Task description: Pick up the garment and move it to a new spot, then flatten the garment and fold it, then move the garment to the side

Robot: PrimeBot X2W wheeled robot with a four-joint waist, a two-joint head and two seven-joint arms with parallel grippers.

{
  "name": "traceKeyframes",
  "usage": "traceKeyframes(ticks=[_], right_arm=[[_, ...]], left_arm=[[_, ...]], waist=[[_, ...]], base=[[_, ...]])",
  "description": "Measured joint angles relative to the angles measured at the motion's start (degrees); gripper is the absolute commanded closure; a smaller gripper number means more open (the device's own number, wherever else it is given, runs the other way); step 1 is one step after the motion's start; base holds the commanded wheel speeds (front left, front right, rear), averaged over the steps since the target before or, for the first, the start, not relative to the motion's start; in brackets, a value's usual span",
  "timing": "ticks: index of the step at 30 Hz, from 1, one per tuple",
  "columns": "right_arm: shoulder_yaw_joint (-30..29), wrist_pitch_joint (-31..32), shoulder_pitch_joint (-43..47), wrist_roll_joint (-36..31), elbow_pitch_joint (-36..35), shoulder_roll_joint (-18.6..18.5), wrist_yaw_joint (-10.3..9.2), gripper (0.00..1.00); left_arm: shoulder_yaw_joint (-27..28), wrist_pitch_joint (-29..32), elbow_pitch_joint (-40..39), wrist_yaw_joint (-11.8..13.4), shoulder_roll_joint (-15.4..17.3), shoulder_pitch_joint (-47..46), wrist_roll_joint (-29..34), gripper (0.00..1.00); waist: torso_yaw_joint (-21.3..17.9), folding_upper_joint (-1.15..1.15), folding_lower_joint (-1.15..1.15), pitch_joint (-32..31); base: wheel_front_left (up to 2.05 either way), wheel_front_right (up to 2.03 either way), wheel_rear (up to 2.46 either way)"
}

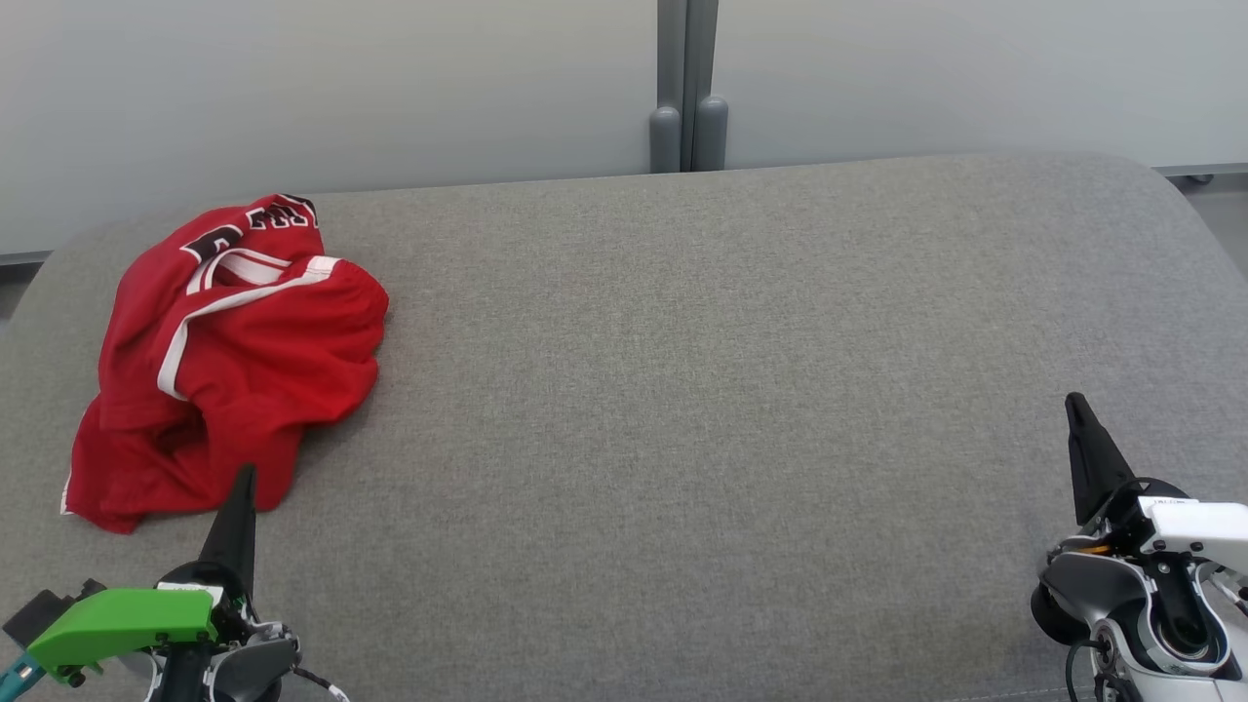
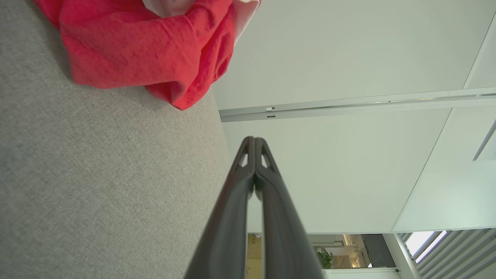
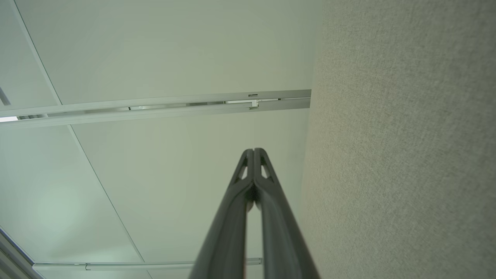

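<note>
A red garment point(image 1: 229, 361) with white trim and dark lettering lies crumpled at the far left of the grey fabric surface point(image 1: 702, 390). My left gripper point(image 1: 246, 472) is shut and empty at the lower left, its tips just over the garment's near edge in the head view. In the left wrist view the garment point(image 2: 147, 50) lies ahead and to the upper left of the shut left gripper point(image 2: 254, 138), apart from it. At the lower right my right gripper point(image 1: 1074, 398) is shut and empty, far from the garment. Its closed tips point(image 3: 254, 150) show in the right wrist view beside the grey surface point(image 3: 403, 155).
Pale wall panels point(image 1: 292, 88) stand behind the surface, with a grey post point(image 1: 687, 88) at the middle back. The surface's rounded corners fall away at the far left and right. Broad grey fabric stretches between the garment and my right gripper.
</note>
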Motion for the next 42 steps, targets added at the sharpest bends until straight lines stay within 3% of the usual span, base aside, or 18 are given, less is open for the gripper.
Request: traceKeyframes(ticks=[16,17,20,21,22,32,42], right_arm=[[-0.03,0.01,0.0,-0.09,0.0,0.03,0.0,1.0],[-0.04,0.01,0.0,-0.09,0.0,0.03,0.0,0.0],[0.1,-0.01,1.23,-0.07,1.66,0.74,-0.24,0.0],[0.13,-0.01,1.89,-0.07,2.32,1.08,-0.25,1.0],[0.16,-0.02,2.6,-0.07,3.03,1.44,-0.25,0.0],[1.09,-1.35,3.88,-1.57,3.38,1.99,-0.25,0.0],[1.87,-2.7,3.74,-8.64,1.22,1.58,-0.4,0.0]], left_arm=[[0.0,0.04,-0.01,0.0,0.0,0.0,0.0,1.0],[0.0,0.04,-0.01,0.0,0.0,0.0,0.0,0.0],[-0.15,0.03,1.6,0.01,-0.41,1.19,0.0,0.0],[-0.2,0.03,2.37,0.02,-0.67,1.75,0.0,1.0],[-0.26,0.03,2.97,0.02,-1.02,2.37,0.0,0.0],[-1.44,-1.38,3.25,0.02,-1.44,3.65,0.57,0.0],[-2.99,-3.43,1.15,0.6,-1.26,3.58,7.06,0.0]], waist=[[0.0,0.0,0.0,0.0],[0.0,0.0,0.0,0.0],[0.0,0.0,0.0,0.0],[0.0,0.0,0.0,0.0],[0.0,0.0,0.0,0.0],[-0.06,0.01,0.0,-0.14],[-0.14,0.01,0.0,-0.33]], base=[[0.0,0.0,0.0],[0.0,0.0,0.0],[0.0,0.0,0.0],[0.0,0.0,0.0],[0.0,0.0,0.0],[0.0,0.0,0.0],[0.0,0.0,0.0]])
